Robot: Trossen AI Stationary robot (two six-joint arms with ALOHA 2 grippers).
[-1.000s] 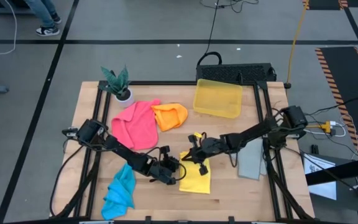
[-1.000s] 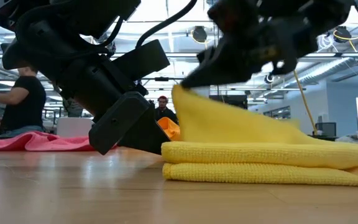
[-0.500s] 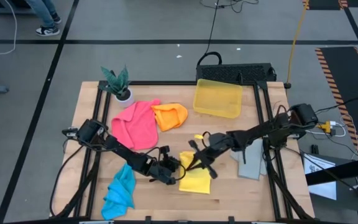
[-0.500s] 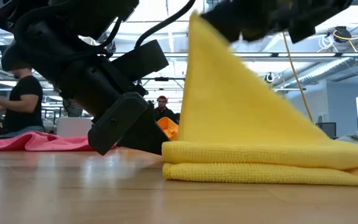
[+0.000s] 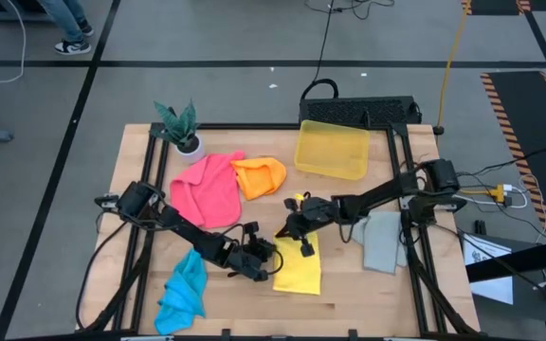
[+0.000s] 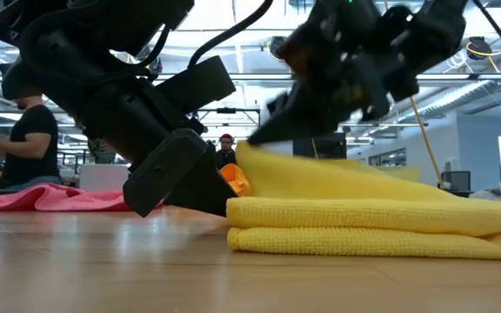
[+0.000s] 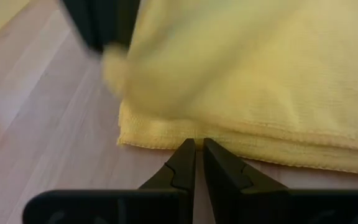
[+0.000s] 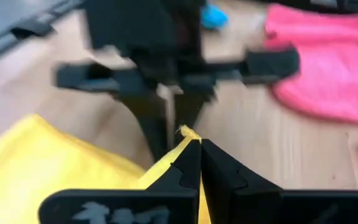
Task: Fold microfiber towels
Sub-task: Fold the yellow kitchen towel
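Observation:
The yellow towel (image 5: 301,273) lies folded on the table's near middle, its stacked layers (image 6: 372,228) flat on the wood. My left gripper (image 5: 275,265) sits at the towel's left edge, fingers nearly together (image 7: 199,144). My right gripper (image 5: 297,230) is shut just above the towel's far left corner, holding the top layer. The pink towel (image 5: 209,189), the orange towel (image 5: 260,176), the blue towel (image 5: 184,289) and the grey towel (image 5: 383,239) lie loose on the table. My left gripper meets the folded towel's left edge (image 7: 194,134) with its fingertips, coming from the table's left and slanting down. The tips hide how much cloth is between them. That edge stays on the table. My right gripper pinches a corner of the towel's top layer (image 8: 183,132) between its two fingers; the corner's tip pokes out past them. The fingers come from the table's right, slanting down. The layer slopes slack from the corner (image 6: 255,152) down to the folded stack.
A translucent yellow bin (image 5: 332,149) stands at the far middle, a small potted plant (image 5: 182,128) at the far left. The grey towel lies by the right arm's base. People sit in the room beyond the table (image 6: 29,139).
My right gripper rose with the towel's corner, drawing the top layer up into a steep peak. It then came back down toward the far edge. The layer now slopes low over the stack. The lower layers stayed put.

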